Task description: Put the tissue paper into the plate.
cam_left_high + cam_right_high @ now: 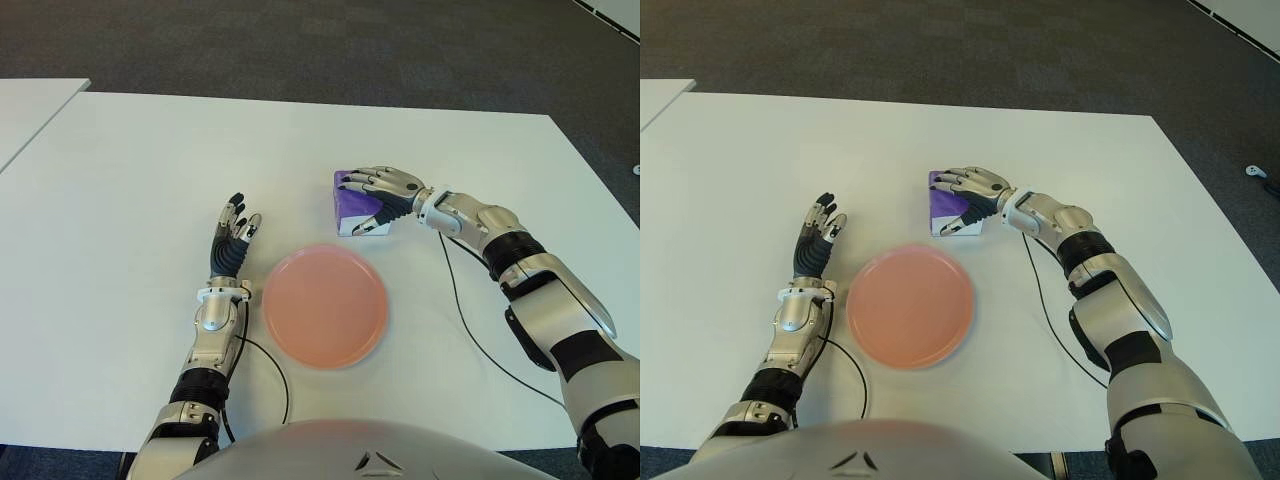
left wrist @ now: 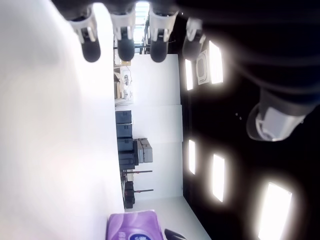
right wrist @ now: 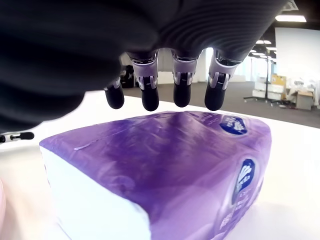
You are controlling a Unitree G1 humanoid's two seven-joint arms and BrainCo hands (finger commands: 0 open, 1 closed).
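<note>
The tissue paper is a purple plastic pack (image 1: 349, 207) lying flat on the white table (image 1: 150, 170), just behind the right part of the pink plate (image 1: 325, 305). My right hand (image 1: 376, 198) reaches over the pack from the right, four fingers stretched above its top and the thumb down at its near side. In the right wrist view the fingertips (image 3: 182, 98) hover a little above the purple pack (image 3: 165, 165) without touching, so the hand is open. My left hand (image 1: 235, 240) shows left of the plate, fingers straight and holding nothing. The plate holds nothing.
A black cable (image 1: 462, 312) trails across the table under my right forearm. A second white table (image 1: 30, 105) stands at the far left across a narrow gap. Dark carpet (image 1: 350, 50) lies beyond the far edge.
</note>
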